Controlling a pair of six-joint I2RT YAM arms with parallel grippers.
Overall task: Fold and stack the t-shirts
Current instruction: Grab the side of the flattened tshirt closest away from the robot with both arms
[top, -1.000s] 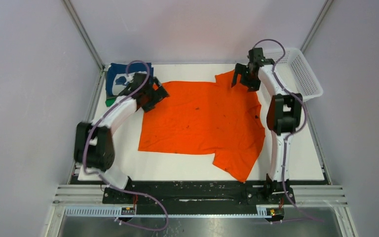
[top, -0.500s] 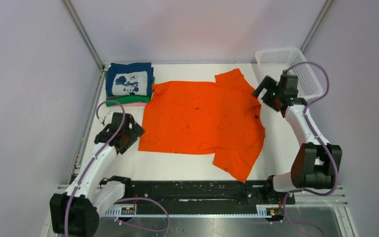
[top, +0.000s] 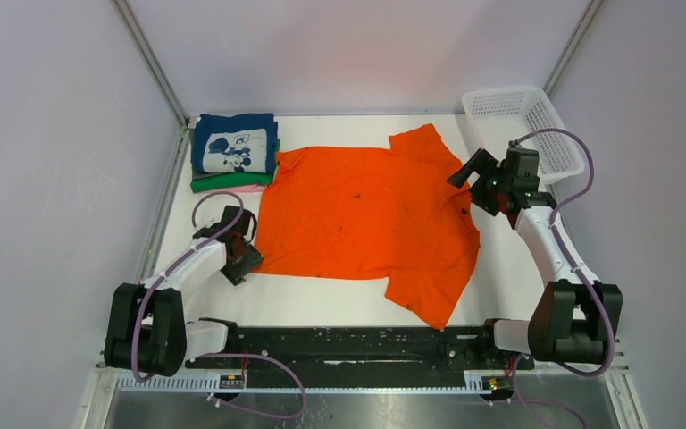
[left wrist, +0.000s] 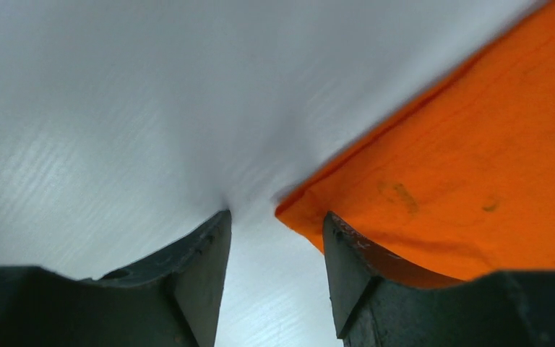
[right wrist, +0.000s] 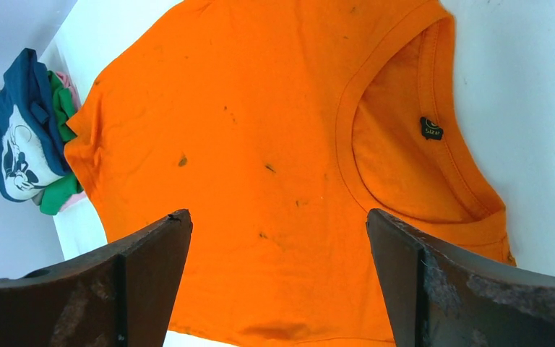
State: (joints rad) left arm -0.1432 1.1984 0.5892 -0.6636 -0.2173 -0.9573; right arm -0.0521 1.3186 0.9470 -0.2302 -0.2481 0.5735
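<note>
Top external view: the orange t-shirt (top: pixel 366 214) is seen spread flat on the white table (top: pixel 322 308), with its collar toward the right arm. A folded pile is set at the far left corner, with the navy t-shirt (top: pixel 232 147) on top and the green t-shirt (top: pixel 210 185) and pink t-shirt (top: pixel 250 189) beneath. The left gripper (left wrist: pixel 276 224) is lowered at the orange hem's near left corner. Its jaws are about half parted and nothing is clamped. The right gripper (right wrist: pixel 276 217) is held above the collar, spread wide and empty. A white basket (top: pixel 522 125) is placed at the far right.
</note>
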